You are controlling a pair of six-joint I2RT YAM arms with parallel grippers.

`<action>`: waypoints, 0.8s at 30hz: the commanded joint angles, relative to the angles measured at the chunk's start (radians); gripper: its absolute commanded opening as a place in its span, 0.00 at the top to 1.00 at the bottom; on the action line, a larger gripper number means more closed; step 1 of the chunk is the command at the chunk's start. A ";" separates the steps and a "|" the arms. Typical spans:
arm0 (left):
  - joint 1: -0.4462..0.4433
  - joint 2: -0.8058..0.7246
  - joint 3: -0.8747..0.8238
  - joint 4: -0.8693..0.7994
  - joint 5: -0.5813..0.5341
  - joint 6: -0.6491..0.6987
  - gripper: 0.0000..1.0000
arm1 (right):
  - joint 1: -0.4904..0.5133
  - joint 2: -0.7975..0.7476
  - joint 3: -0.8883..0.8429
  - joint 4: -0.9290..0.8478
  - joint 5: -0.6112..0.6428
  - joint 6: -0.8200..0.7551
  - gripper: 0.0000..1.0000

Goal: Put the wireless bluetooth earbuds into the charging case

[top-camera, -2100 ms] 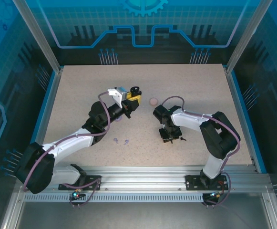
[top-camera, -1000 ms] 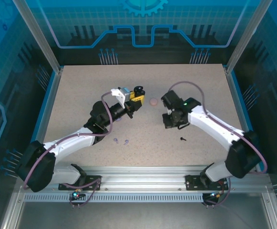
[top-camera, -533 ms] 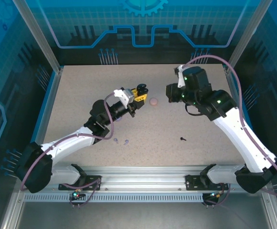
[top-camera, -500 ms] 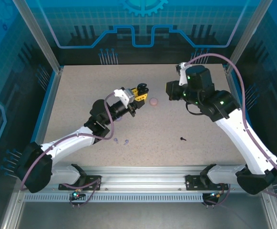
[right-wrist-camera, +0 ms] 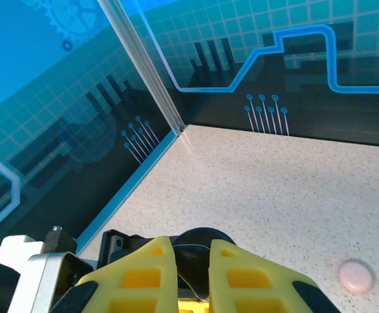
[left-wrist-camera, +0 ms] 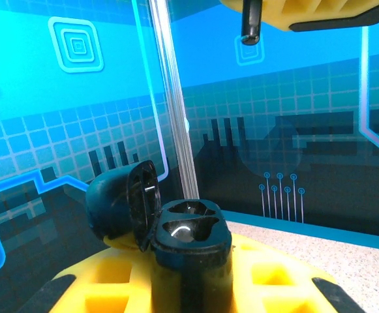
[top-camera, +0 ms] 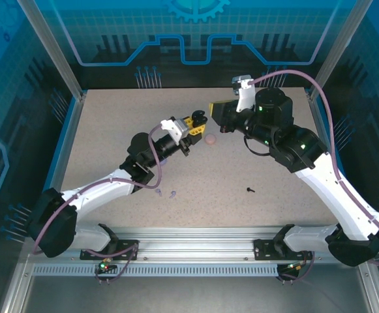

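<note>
The left gripper [top-camera: 192, 124] clamps the black round charging case [left-wrist-camera: 190, 244], its lid [left-wrist-camera: 121, 202] open. Above it, not touching, the right gripper [top-camera: 216, 108] pinches a tiny black stemmed earbud [left-wrist-camera: 250, 23] in narrow jaws. It should align the stem over a socket [left-wrist-camera: 188, 229], then descend slowly.

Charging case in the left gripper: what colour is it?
Black. The charging case shows best in the left wrist view.
</note>
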 commanded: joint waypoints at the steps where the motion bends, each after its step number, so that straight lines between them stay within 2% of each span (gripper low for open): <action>1: -0.013 0.006 0.040 0.049 -0.011 0.022 1.00 | 0.031 0.017 0.005 0.059 -0.002 -0.028 0.86; 13: -0.015 -0.003 0.045 0.033 -0.011 0.028 1.00 | 0.067 0.070 -0.003 0.044 0.019 -0.044 0.87; 24: -0.017 -0.006 0.042 0.025 -0.015 0.039 1.00 | 0.069 0.043 -0.061 0.031 0.039 -0.039 0.88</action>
